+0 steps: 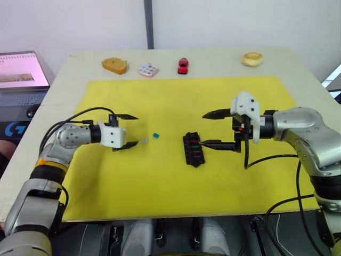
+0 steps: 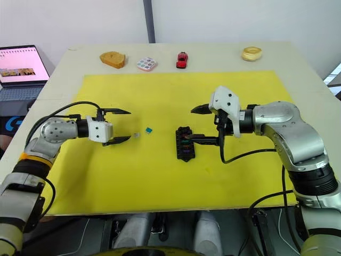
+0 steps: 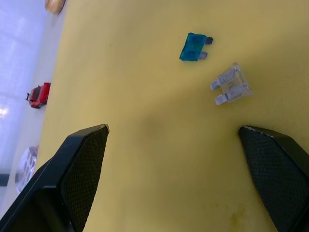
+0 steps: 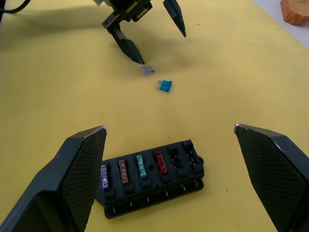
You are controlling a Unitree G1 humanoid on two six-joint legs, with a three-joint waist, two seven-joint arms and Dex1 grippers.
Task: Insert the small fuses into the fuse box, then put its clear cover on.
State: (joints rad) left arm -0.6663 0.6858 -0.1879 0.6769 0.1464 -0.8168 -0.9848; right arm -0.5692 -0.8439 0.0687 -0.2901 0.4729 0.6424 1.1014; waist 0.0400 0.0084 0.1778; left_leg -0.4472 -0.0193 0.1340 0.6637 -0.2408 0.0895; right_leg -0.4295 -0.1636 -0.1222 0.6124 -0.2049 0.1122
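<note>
The small black rectangular plastic fuse box (image 4: pixel 152 176) lies mid-mat, holding four fuses with two slots empty. The teal blade fuse (image 3: pixel 193 47) and clear-grey blade fuse (image 3: pixel 231 85) lie loose before the left hand (image 1: pixel 125 131); both it and the right hand (image 1: pixel 212 129) are spread, empty.

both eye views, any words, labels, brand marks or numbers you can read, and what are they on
"G", a blue glowing logo mark on the dark device at the table's left edge, below the laptop.
Laptop screen: its content is too blurred to read.
Fuse box, its seated fuses, and the loose teal fuse and clear fuse: no legible markings.
</note>
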